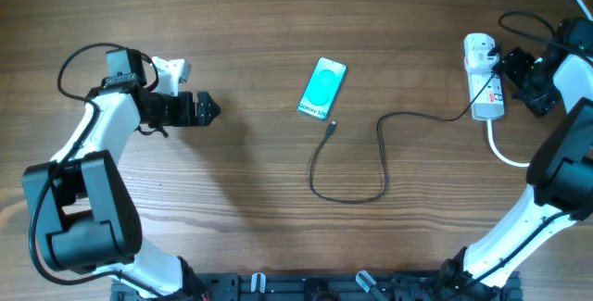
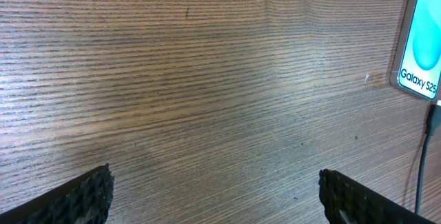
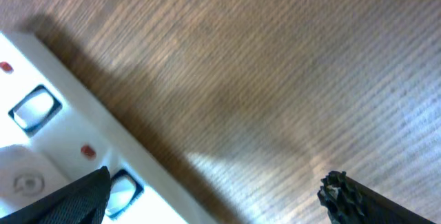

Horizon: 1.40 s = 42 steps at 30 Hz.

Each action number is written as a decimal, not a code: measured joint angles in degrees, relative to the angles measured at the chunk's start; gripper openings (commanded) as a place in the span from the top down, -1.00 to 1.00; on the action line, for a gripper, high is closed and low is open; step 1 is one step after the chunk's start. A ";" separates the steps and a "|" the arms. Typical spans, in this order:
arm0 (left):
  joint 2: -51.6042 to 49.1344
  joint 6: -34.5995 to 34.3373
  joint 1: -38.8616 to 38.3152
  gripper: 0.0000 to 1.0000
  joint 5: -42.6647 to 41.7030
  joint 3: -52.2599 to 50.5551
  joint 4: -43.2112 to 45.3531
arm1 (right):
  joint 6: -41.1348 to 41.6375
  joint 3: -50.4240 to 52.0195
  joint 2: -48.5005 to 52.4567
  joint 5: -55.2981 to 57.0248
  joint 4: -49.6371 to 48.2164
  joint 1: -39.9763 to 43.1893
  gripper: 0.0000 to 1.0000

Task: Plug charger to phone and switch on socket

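Lying tilted, the phone [image 1: 323, 88] shows teal — white text band.

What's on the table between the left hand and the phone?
Nothing: only bare wooden table lies between the left hand and the phone, clearest in the overhead view.

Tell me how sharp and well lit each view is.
Overhead: sharp, evenly lit, soft shadows on the table. Left wrist: crisp wood grain, bright phone screen. Right wrist: blurred, the power strip casting a dark shadow, pale glare on the wood.
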State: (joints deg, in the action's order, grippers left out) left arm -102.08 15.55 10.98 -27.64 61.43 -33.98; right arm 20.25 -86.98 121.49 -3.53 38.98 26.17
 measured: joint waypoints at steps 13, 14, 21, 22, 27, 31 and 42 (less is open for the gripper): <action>0.00 0.00 0.00 -1.00 0.00 0.00 0.00 | -1.33 0.11 -0.44 0.61 0.98 -0.55 -0.99; 0.00 0.00 0.00 -1.00 0.00 0.00 0.00 | -1.33 0.11 -0.44 0.61 0.98 -0.55 -1.00; 0.00 0.00 0.00 -1.00 0.00 0.00 0.00 | -5.53 -0.02 -1.27 3.78 4.28 -0.57 -0.99; 0.00 -0.02 0.00 -1.00 0.00 0.00 0.00 | -6.49 0.00 -1.51 4.09 4.83 -0.57 -0.99; 0.00 0.00 0.00 -1.00 0.00 0.02 0.00 | -11.10 0.79 -3.02 4.39 6.71 -1.60 -0.99; 0.00 0.00 0.00 -1.00 0.00 0.00 -0.02 | -11.58 1.14 -3.13 3.98 6.69 -1.75 -1.00; 0.00 0.00 0.00 -1.00 0.00 0.00 0.00 | -11.98 1.42 -3.13 4.20 -2.32 -1.66 -0.99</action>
State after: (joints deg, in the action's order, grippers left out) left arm -102.08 15.55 10.98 -27.64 61.43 -33.98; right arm 8.27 -85.56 118.37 0.67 36.67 24.51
